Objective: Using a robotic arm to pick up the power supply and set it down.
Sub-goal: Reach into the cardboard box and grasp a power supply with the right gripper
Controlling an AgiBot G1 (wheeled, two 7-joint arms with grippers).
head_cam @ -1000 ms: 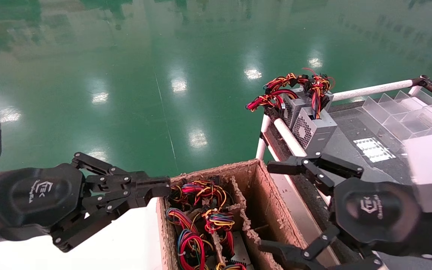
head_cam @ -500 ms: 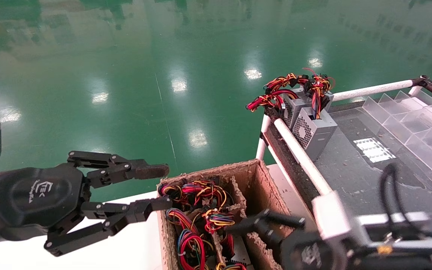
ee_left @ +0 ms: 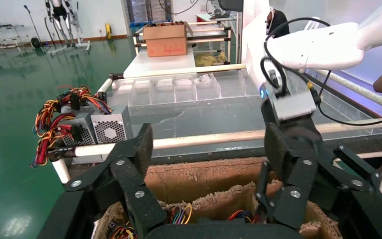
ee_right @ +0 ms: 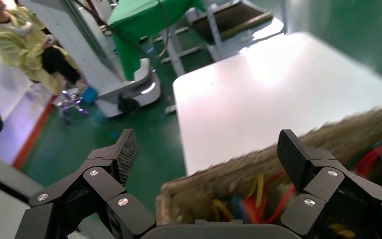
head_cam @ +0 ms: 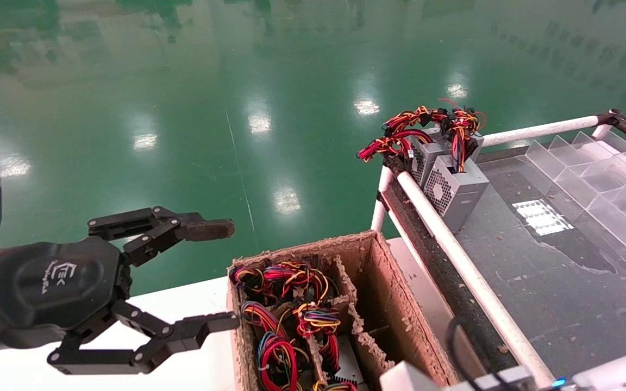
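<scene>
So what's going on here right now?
The right claw hangs open over the rim of the cardboard box, above the coloured wire bundles inside, holding nothing yet. The left claw is open too, empty, by the box's left side. Two vented grey power supplies stand at the bench corner beyond.

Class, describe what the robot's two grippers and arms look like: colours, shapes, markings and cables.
The left gripper is black, with two-finger linkages, silver screws, a white logo on its rounded palm and a silver-grey wrist box. The right gripper has matching black fingers with cross-hatched pads; black cables loop along its white arm.
</scene>
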